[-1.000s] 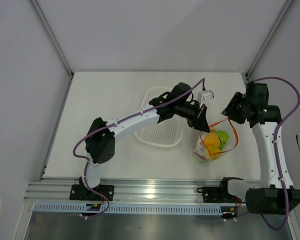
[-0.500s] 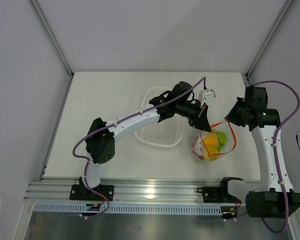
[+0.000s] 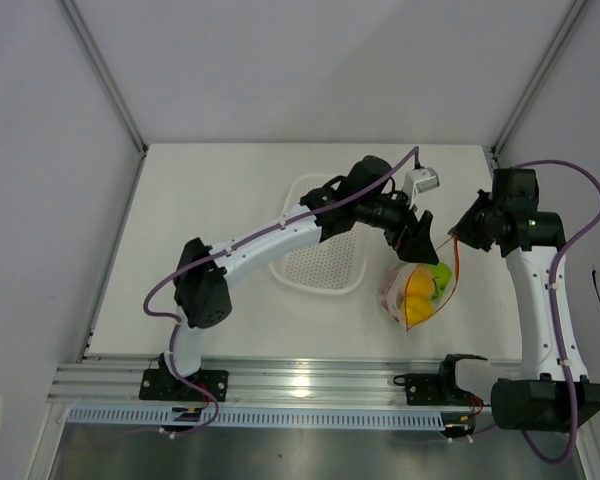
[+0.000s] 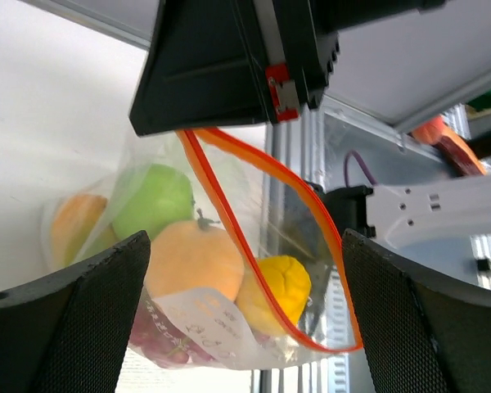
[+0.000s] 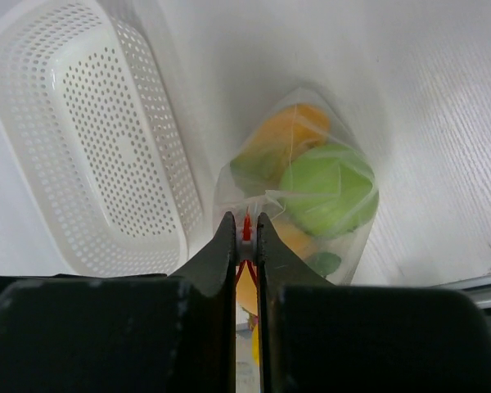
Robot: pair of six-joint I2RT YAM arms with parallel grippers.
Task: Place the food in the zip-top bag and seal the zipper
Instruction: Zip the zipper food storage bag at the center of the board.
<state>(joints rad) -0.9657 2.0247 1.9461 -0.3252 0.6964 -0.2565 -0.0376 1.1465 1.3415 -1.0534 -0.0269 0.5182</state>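
Note:
The clear zip-top bag (image 3: 412, 292) hangs just right of the basket, its mouth slack. Inside is the food: a green apple (image 4: 151, 201), an orange fruit (image 4: 192, 258), a yellow fruit (image 4: 278, 291) and red grapes (image 4: 159, 344). My right gripper (image 5: 245, 223) is shut on one end of the orange-red zipper (image 4: 232, 229), which loops open below it. My left gripper (image 4: 245, 246) is open wide, one finger on each side of the bag, touching nothing. In the top view the left gripper (image 3: 418, 238) sits just above the bag and the right gripper (image 3: 459, 231) at its upper right corner.
A white perforated basket (image 3: 320, 262) lies to the left of the bag, under the left arm's forearm. The aluminium rail (image 3: 310, 385) and the arm bases run along the near edge. Walls stand at the left, back and right.
My left gripper has opened and let go of the bag's mouth. My right gripper has shut on the zipper's end. The bag has sagged and shifted slightly.

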